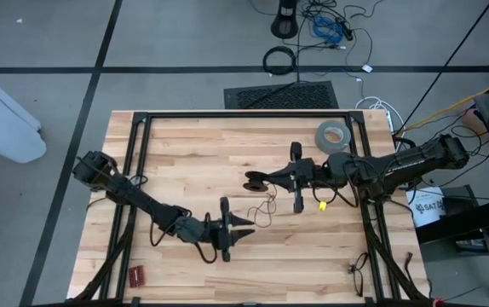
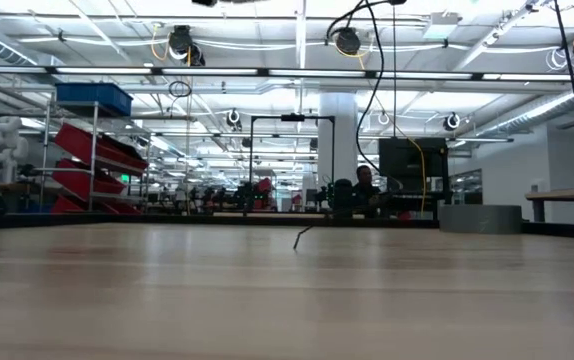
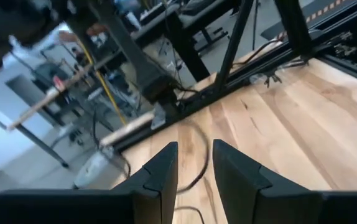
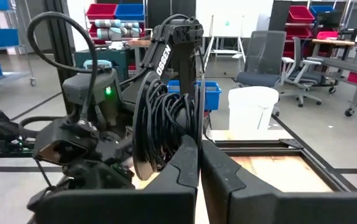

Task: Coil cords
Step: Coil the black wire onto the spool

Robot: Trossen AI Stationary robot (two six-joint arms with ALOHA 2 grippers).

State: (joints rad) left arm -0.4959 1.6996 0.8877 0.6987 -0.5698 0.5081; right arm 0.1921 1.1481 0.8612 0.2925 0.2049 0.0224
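The cords are one thin black wire. Part of it is wound into a coil (image 4: 166,118) at the tip of my right gripper (image 4: 198,148), which is shut and points level toward the table's left, above mid-table (image 1: 266,181). A slack strand (image 1: 270,205) drops from the coil toward the table and runs to my left gripper (image 1: 246,227). That gripper is open and points toward the table's right. The strand (image 3: 197,169) hangs just beyond its fingertips; I cannot tell whether it touches them. My right gripper is shut on the rim of the spool that holds the cords, coming at it level from the table's right. The fingers themselves hide the exact place of contact. The coil stands upright beyond the fingertips, lifted clear of the table, with a loose strand hanging from it.
A grey tape roll (image 1: 331,135) lies at the far right of the table. A small red object (image 1: 136,275) sits at the near left, and a short black cable (image 1: 355,275) at the near right. A black frame (image 1: 142,128) borders the table.
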